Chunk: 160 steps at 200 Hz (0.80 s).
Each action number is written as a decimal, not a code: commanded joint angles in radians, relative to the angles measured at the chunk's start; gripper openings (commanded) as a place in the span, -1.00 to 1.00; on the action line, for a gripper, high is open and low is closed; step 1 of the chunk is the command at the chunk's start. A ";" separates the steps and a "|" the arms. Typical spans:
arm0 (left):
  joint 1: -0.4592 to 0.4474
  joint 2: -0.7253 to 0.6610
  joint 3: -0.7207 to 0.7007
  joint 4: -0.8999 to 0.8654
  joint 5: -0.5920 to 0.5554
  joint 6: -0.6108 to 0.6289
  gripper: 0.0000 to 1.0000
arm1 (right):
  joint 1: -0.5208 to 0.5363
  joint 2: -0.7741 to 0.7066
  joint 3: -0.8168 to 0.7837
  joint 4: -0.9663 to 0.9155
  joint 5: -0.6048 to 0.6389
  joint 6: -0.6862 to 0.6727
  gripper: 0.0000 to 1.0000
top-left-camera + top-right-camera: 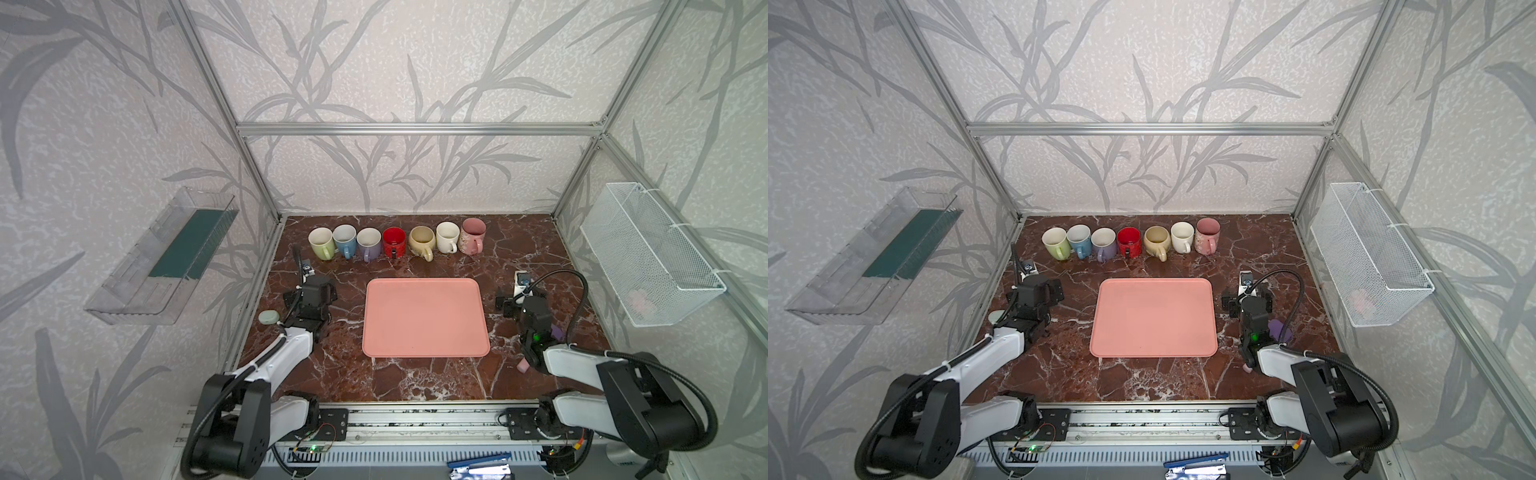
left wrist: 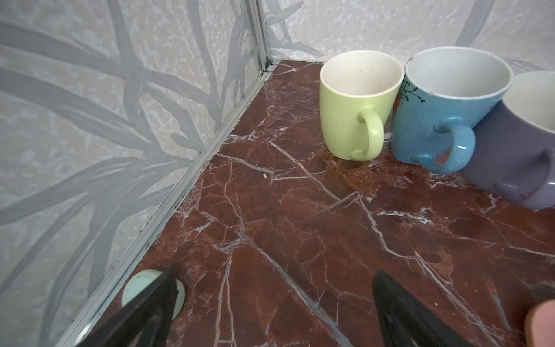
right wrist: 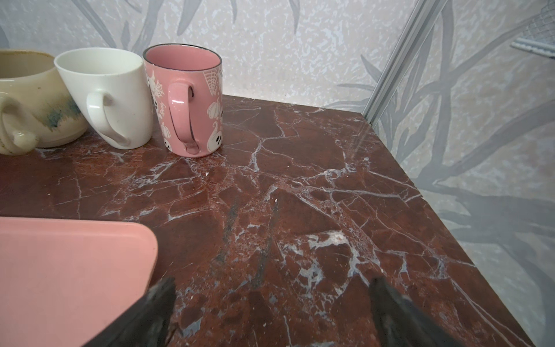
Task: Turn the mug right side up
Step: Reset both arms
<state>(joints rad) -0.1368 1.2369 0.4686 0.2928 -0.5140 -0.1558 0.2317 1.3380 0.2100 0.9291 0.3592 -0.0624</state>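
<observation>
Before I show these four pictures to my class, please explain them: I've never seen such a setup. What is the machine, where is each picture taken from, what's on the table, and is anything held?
The machine is two robot arms mounted at the near edge of a marble table. Two pictures look down from overhead, side by side, showing almost the same scene. The other two come from cameras on the arms' wrists. The dark prongs at their lower edge belong to the left gripper and the right gripper. Both are open and hold nothing. Seven mugs stand in a row by the back wall, all mouth up. A pink tray lies in the middle with nothing on it.
</observation>
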 commanded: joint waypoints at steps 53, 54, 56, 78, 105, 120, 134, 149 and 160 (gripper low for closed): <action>0.012 0.208 -0.073 0.529 0.037 0.164 0.99 | -0.003 0.252 -0.039 0.478 0.019 -0.060 0.98; 0.013 0.211 -0.074 0.534 0.038 0.165 0.99 | -0.003 0.252 -0.038 0.478 0.016 -0.060 0.98; 0.014 0.215 -0.073 0.537 0.037 0.164 0.99 | -0.003 0.253 -0.039 0.478 0.013 -0.061 0.98; 0.017 0.268 -0.081 0.599 0.049 0.173 0.99 | -0.003 0.282 -0.033 0.478 -0.053 -0.077 0.98; 0.065 0.286 -0.083 0.615 0.119 0.134 0.99 | -0.002 0.323 0.003 0.463 -0.082 -0.099 0.98; 0.102 0.308 -0.074 0.614 0.186 0.109 0.99 | -0.005 0.307 0.032 0.395 -0.091 -0.100 0.98; 0.132 0.309 -0.073 0.598 0.249 0.090 0.99 | -0.028 0.273 0.116 0.193 -0.126 -0.076 0.98; 0.133 0.314 -0.076 0.616 0.256 0.097 0.99 | -0.105 0.246 0.167 0.041 -0.241 -0.007 0.98; 0.133 0.314 -0.079 0.617 0.254 0.094 0.99 | -0.115 0.253 0.159 0.064 -0.255 -0.004 0.98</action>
<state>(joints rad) -0.0063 1.5452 0.3973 0.8680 -0.3195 -0.0490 0.1661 1.6257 0.3374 1.1206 0.2001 -0.1196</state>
